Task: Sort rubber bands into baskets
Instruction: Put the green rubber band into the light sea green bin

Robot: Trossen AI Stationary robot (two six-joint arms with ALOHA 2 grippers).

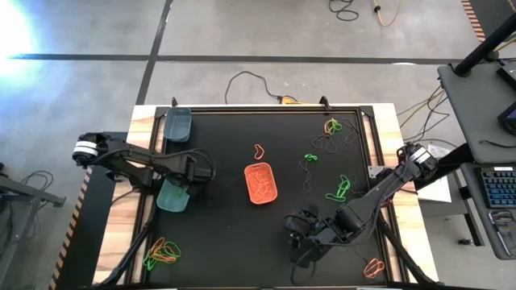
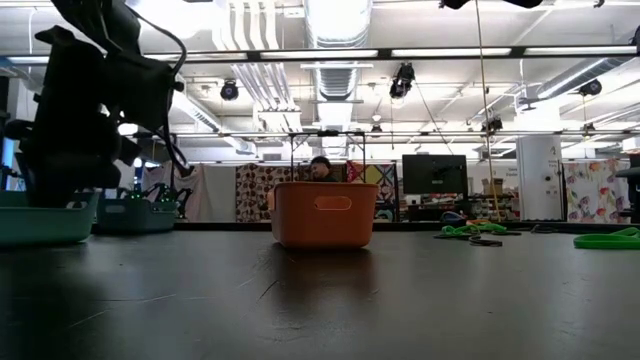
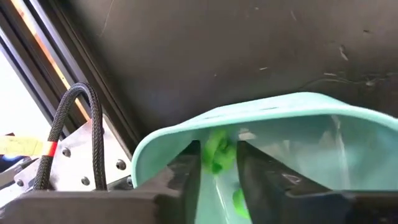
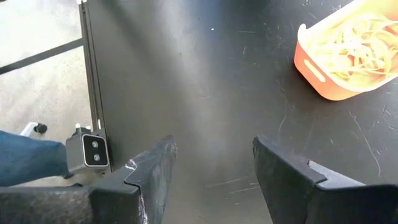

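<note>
Over the light teal-green basket (image 1: 173, 196) near the table's left edge, the left gripper (image 3: 217, 171) is being held, its fingers (image 3: 186, 174) parted only narrowly with a bright green rubber band (image 3: 216, 153) sitting between them above the basket's interior; whether the band is being pinched or is already loose cannot be told. A second bit of green (image 3: 239, 199) is being shown lower inside that basket. Toward the table's back left corner, the dark grey-teal basket (image 1: 177, 125) is being kept well apart from the orange basket (image 1: 261, 183), which is lying near the table's middle with pale orange bands (image 4: 354, 46) heaped inside it. Just behind the orange basket, a single orange band (image 1: 259, 150) is lying on the black table (image 1: 226, 234). Green and dark bands (image 1: 322, 165) are being left scattered over the right half, with an orange-and-green cluster (image 1: 332, 126) near the back right corner. Another pile of orange and green bands (image 1: 162, 252) is lying at the front left, and an orange band (image 1: 373, 267) at the front right. Near the front, right of centre, the right gripper (image 4: 214, 165) is being held low over bare table, its fingers spread apart with nothing between them.
</note>
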